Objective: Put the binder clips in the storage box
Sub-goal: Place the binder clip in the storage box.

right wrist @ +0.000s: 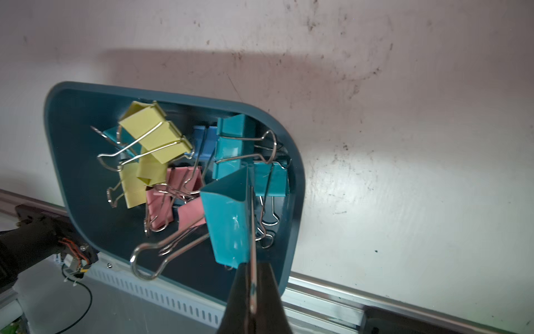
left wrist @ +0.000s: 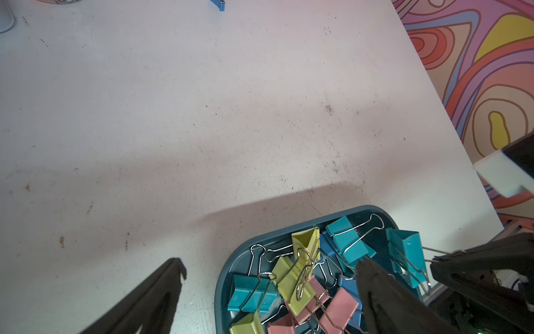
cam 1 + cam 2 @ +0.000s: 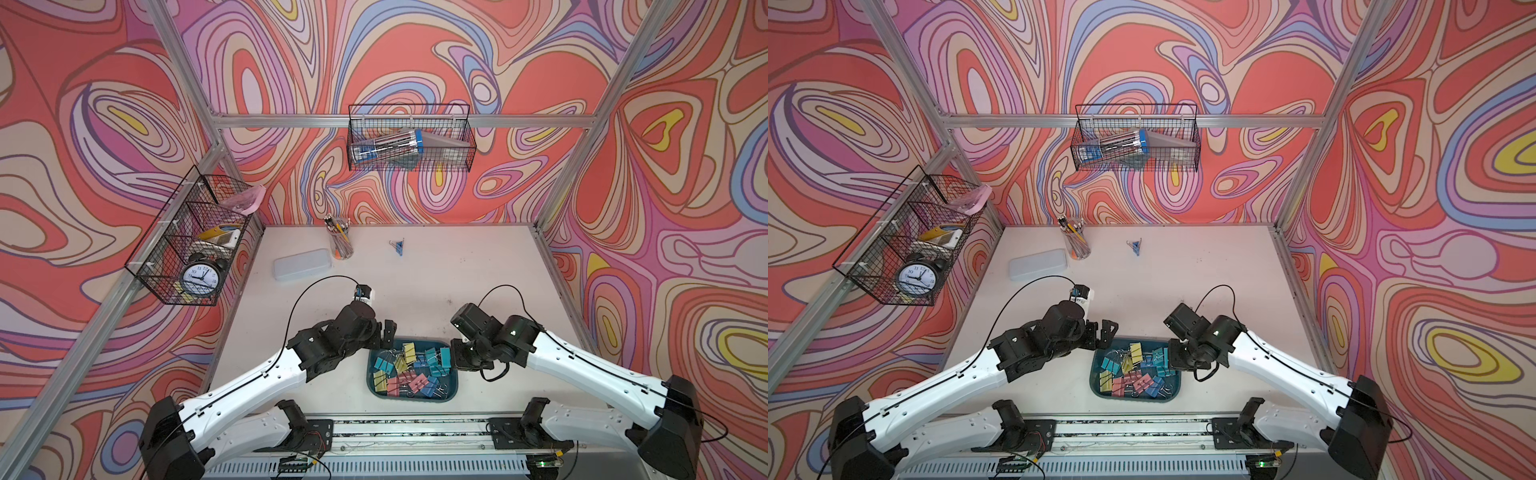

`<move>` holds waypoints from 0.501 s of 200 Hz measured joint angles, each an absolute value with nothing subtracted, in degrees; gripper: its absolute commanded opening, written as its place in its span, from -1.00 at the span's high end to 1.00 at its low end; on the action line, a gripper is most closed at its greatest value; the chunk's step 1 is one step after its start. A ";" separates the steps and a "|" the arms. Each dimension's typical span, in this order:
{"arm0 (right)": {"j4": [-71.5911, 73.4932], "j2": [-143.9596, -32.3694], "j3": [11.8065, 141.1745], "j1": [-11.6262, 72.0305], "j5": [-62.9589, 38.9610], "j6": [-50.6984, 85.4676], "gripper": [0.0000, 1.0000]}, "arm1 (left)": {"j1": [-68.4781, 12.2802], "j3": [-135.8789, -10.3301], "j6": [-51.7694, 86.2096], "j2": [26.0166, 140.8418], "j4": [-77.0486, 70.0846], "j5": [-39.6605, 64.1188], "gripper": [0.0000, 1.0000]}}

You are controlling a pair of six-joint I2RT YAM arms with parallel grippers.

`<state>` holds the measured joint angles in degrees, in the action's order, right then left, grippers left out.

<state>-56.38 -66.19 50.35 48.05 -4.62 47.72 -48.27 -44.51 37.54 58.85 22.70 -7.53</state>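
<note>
While L fingers (image 2: 381, 295) gape wide, empty, R fingers (image 1: 267, 295) clamp teal clip (image 1: 228, 222) by handle over box (image 1: 78, 150).

Closed fingers (image 1: 239, 300) pinch a teal binder clip (image 1: 228, 228) over the storage box (image 1: 78, 173).

Pastel binder clips (image 3: 405, 380) in storage box (image 3: 415, 400).
</note>
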 measured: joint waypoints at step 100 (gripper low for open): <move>-56.16 -71.13 51.00 51.16 0.86 50.06 0.49 | -38.39 -44.47 44.29 66.48 18.17 -1.89 -0.78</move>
<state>-56.16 -71.13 51.00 51.16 0.86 50.06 -38.39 -44.47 44.29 66.48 18.17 -1.89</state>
